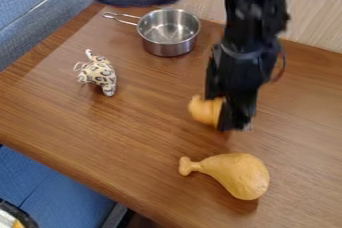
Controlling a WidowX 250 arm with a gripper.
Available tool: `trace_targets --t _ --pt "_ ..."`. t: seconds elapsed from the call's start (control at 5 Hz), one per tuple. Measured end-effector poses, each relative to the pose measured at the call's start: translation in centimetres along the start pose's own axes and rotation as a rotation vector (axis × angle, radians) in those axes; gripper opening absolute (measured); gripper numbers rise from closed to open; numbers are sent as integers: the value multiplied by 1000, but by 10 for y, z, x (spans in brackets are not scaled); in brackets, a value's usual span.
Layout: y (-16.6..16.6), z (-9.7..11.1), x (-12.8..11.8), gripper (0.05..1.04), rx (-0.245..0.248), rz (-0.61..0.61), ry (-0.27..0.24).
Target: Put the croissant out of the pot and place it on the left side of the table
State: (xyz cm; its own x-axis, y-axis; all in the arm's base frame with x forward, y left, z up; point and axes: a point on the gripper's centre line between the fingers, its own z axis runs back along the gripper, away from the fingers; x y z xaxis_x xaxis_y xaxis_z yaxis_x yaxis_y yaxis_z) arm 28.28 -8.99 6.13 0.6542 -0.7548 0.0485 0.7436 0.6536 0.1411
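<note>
Right of the table's middle, the black gripper (pixel 224 114) hangs down, shut on the orange-yellow croissant (pixel 204 110). The croissant's rounded left part sticks out to the gripper's left, while its right part is hidden behind the gripper. Whether it touches the wood cannot be told. Farther back and to the left, the silver metal pot (pixel 169 48) stands upright, its bare inside showing and its handle pointing left. The brown wooden table (pixel 140 132) lies under them all.
A spotted plush animal (pixel 100 75) is on the table's left part. A yellow-brown toy drumstick (pixel 235 173) lies in front of the gripper. Blue seating (pixel 40 14) borders the table at the upper left, and a pale wooden wall stands behind it.
</note>
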Motion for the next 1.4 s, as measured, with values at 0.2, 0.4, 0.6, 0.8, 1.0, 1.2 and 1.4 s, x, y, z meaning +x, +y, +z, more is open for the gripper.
trace_targets --t 0.2,0.4,0.6,0.8,1.0,1.2,1.4 --pt "-10 -11 2 656 -5 -32 1" --pt "-11 -13 3 730 -9 -38 0" --pt "-10 -12 2 977 -2 -45 11" --pt "-9 -11 1 997 0 -53 27" --pt "-1 2 0 997 7 -45 14" --pt "14 35 4 999 16 -30 -35" --pt "28 65 3 999 26 -9 -98"
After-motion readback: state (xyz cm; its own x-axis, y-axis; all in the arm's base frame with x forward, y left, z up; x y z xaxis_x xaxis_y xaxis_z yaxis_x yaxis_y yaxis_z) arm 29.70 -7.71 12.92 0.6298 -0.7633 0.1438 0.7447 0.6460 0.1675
